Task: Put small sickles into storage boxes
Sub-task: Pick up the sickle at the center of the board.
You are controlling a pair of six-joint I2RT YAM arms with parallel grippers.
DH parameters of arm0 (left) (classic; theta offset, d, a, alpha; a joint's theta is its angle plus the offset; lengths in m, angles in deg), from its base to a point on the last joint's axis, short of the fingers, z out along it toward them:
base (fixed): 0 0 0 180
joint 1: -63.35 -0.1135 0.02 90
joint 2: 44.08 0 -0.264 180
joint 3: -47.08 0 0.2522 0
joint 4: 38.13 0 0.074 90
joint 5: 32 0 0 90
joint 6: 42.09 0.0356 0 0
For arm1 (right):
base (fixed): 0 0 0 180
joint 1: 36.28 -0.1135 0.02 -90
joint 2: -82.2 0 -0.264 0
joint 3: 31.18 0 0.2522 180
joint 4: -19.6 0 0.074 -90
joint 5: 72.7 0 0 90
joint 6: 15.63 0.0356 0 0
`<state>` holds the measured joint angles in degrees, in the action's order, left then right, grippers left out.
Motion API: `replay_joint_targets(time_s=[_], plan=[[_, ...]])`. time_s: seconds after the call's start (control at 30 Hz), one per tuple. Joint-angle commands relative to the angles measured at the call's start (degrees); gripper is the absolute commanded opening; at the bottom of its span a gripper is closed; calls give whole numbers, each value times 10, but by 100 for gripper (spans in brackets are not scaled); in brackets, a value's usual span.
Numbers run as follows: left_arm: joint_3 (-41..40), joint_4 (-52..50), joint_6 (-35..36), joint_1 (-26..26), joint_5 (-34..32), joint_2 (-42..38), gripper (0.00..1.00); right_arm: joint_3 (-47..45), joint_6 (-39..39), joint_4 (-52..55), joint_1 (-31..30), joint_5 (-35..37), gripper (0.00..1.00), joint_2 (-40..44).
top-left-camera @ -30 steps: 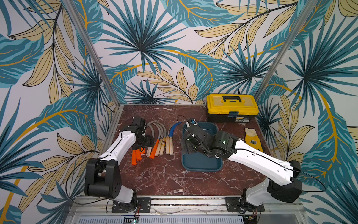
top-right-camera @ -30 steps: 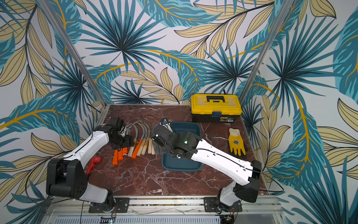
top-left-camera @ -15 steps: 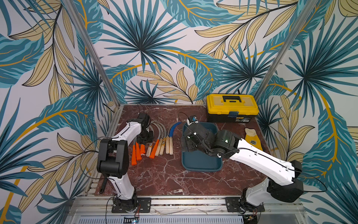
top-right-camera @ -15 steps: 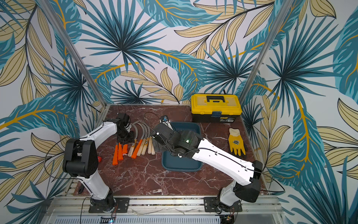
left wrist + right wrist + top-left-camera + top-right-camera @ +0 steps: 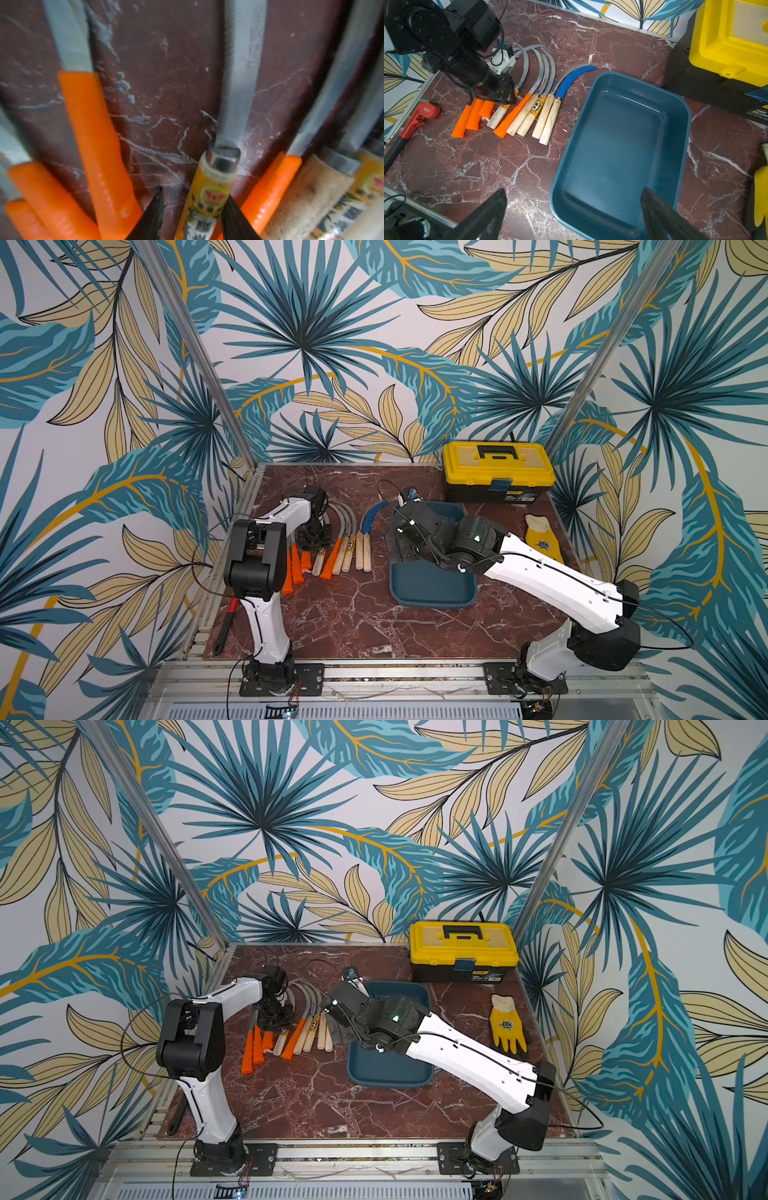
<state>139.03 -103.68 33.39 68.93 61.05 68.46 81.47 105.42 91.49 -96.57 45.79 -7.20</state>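
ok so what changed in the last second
The left arm's elbow swung up and inward; the left gripper settled astride one labelled wood-handled sickle, though whether it grips is unclear. The right gripper, teal tray and other sickles stayed put.

Bright, even light filled both top views, with soft shadows. The left wrist view was dim and blurred toward its edges, sharpest around the sickle (image 5: 209,195) label at lower centre. In the right wrist view, faint glare streaked the tray (image 5: 623,145) near the upper centre.
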Motion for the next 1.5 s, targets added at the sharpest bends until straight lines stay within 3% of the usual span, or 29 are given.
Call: replay_joint_targets(time_s=[0.0, 0.17, 0.53, 0.83, 1.47], plan=[[12, -1, 9, 1, -15, 14, 44, 4, -6, -4, 6, 1, 99, -4], [13, -1, 13, 2, -23, 27, 36, 2, -6, -3, 13, 2, 100, -3], [26, -1, 17, 13, -13, -4, 0, 1, 2, -5, 18, -2, 99, -2], [13, -2, 13, 17, 48, -52, 0, -4, 12, -5, 18, -2, 99, 1], [12, -28, -6, 36, 76, -134, 0, -42, 28, -7, 19, 9, 100, 35]])
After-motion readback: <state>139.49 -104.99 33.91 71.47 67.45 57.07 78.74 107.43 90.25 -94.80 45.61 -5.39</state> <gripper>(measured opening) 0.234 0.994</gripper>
